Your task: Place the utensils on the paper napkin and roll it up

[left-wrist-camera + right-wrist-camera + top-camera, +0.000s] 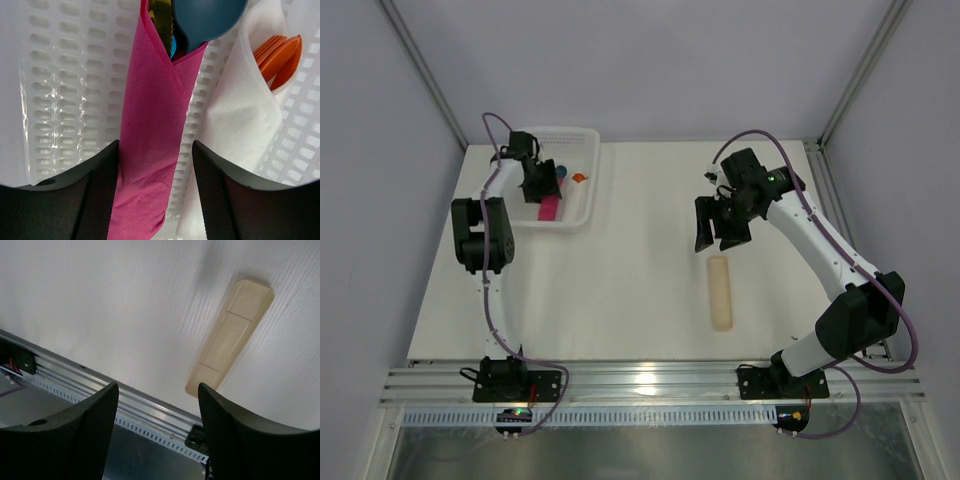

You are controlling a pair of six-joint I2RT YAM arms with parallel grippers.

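My left pincer (155,145) hangs inside the white basket (582,140) at the far left of the table (640,250), its two fingers spread on either side of the pink napkin (152,90). The napkin is rolled into a narrow tube and lies on the basket's slotted floor. My left finger (95,195) is right against the roll, though I cannot tell if it touches, and my right finger (225,200) stands clear of it with a strip of basket showing between, so I am not pinching it. The bowl of the blue spoon (205,17) sticks out of the open end of the roll, with the dark yellowish knife (161,20) tucked in beside it. Just beside the pink roll lies a white roll (240,115) with orange utensils (280,52) poking out. My right pincer (157,385) hovers over the bare table with its fingers spread wide and nothing between them, near the beige strip (232,335) that lies flat there.
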